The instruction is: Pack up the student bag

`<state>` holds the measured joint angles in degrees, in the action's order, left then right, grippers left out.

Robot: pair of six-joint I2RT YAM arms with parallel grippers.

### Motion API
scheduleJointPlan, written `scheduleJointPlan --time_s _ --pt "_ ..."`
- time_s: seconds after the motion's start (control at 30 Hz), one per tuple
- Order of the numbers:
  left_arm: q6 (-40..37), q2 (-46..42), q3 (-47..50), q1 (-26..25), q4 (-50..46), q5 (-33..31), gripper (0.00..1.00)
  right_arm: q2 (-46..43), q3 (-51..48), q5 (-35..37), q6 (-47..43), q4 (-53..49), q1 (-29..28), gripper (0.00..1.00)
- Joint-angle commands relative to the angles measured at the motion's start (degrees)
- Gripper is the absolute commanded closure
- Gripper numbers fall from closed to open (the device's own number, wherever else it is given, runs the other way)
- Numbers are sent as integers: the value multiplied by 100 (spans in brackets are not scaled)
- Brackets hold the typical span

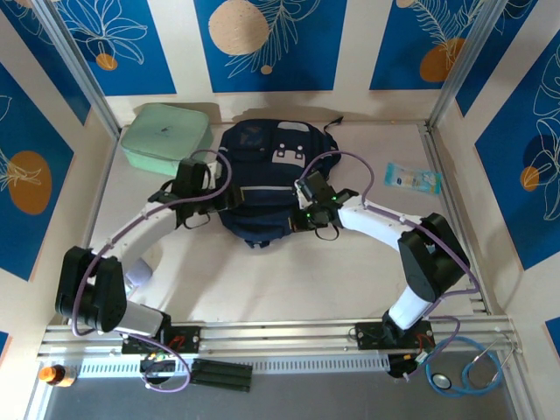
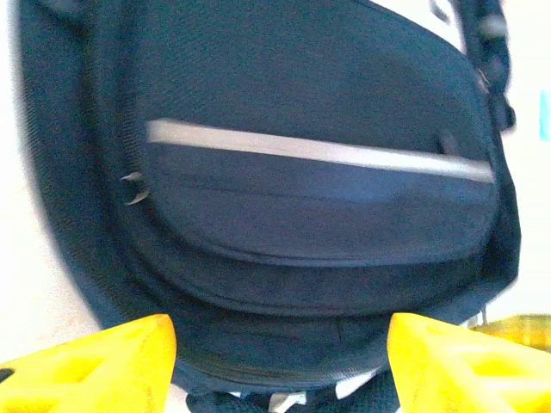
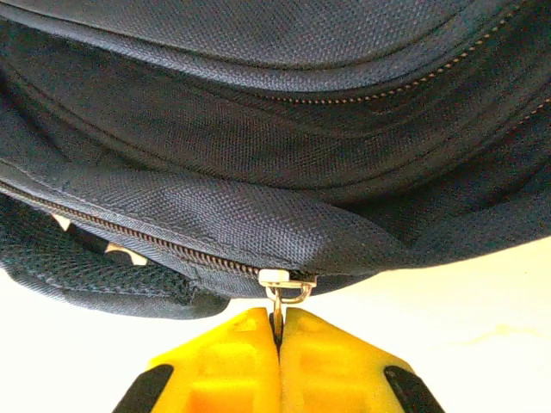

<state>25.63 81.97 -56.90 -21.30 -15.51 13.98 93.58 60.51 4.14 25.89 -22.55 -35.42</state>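
The backpack [image 1: 262, 179] lies flat on the table [image 1: 350, 280] with its front face up. Its long axis runs from the arm bases toward the far wall, with the white-patched end away from the arms and the rounded end toward them. Which end is the top cannot be told.

The left gripper [image 2: 280, 361] reaches in from the bag's left edge, the arm bent low over the table. Its yellow fingers [image 2: 95, 361] are spread wide and hold nothing. Just beyond and between them sits the rounded side of the bag, with its grey stripe [image 2: 318, 151] running across further out.

The right gripper [image 3: 280, 323] comes in from the bag's right edge, its forearm stretched nearly level across the table. Its fingers [image 3: 224, 353] are pressed together, pinching the metal zipper pull [image 3: 277, 297] right at their tips. The zipper line runs off to the left of the fingers, and the bag's dark fabric bulges above them.

A mint-green case [image 1: 166, 136] rests beyond the left fingers, beside the bag's far left corner.
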Motion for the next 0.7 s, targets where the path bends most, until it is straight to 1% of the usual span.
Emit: scheduleJointPlan --time_s 0.0,0.03,0.1,0.17,0.33,0.43,0.57,0.67 --pt "-1980 263 -548 -394 -737 323 34 -291 22 -767 -154 -41 68 100" --pt "-2218 416 -684 -470 -866 355 34 -320 39 -952 -213 -24 70 100" --pt "-2744 754 -841 -587 -950 619 34 -347 111 -1288 -285 -45 32 100" --pt "-3016 994 -857 -612 -836 884 34 -333 192 -1444 -277 -111 -8 100" --pt "-3329 1319 -851 -609 -485 1467 35 -275 268 -1510 -49 -190 24 100" --pt "-3670 1566 -925 -612 -636 1900 34 -229 366 -1663 50 -239 66 100" --pt "-4072 1682 -946 -612 -926 2354 34 -147 509 -1696 200 -399 148 100" --pt "-4228 1712 -928 -606 -1013 2483 35 -130 538 -1759 269 -441 252 100"
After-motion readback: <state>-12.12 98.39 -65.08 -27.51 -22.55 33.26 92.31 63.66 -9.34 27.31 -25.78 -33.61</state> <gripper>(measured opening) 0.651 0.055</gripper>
